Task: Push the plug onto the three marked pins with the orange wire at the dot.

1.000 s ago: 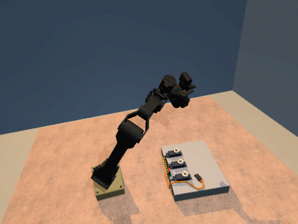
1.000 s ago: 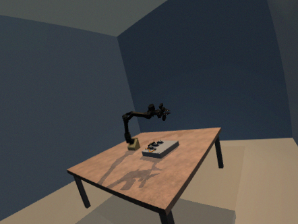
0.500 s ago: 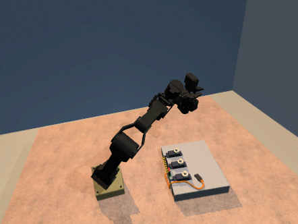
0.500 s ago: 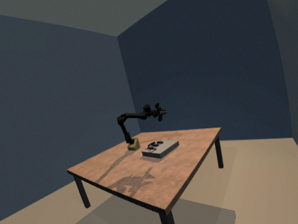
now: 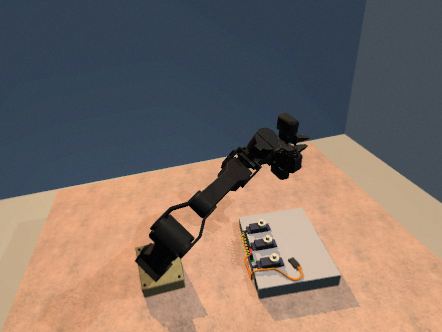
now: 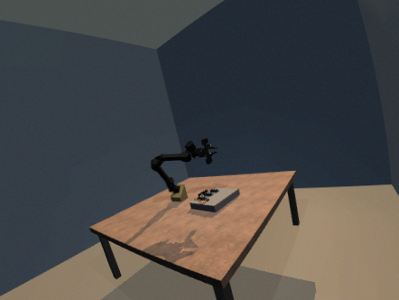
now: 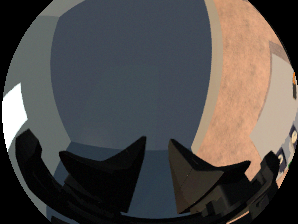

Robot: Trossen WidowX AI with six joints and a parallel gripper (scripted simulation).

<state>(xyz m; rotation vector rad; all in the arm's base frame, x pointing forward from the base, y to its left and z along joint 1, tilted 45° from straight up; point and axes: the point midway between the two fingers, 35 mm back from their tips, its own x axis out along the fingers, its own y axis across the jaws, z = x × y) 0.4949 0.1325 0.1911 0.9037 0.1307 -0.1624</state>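
Note:
My gripper (image 5: 306,142) (image 6: 216,150) (image 7: 157,141) is raised high above the table, beyond the far end of the holder. Its fingers are partly open with nothing between them. The dark plug (image 5: 294,262) lies on top of the grey holder (image 5: 315,250) (image 6: 226,197) (image 7: 275,100), beside the nearest servo motor (image 5: 271,260). Its orange lead (image 5: 285,273) curves over the holder and past its pin edge. The yellow pins (image 5: 244,242) stick out on the side facing the arm base. Red and green marks show near the pins. The plug's holes and the dot are too small to make out.
Two more servos (image 5: 257,227) (image 5: 264,243) sit in the holder in a line with the nearest one. The arm base (image 5: 162,280) (image 6: 179,194) stands on the table (image 5: 90,250) (image 6: 149,226), across from the pin edge. Walls rise behind the table.

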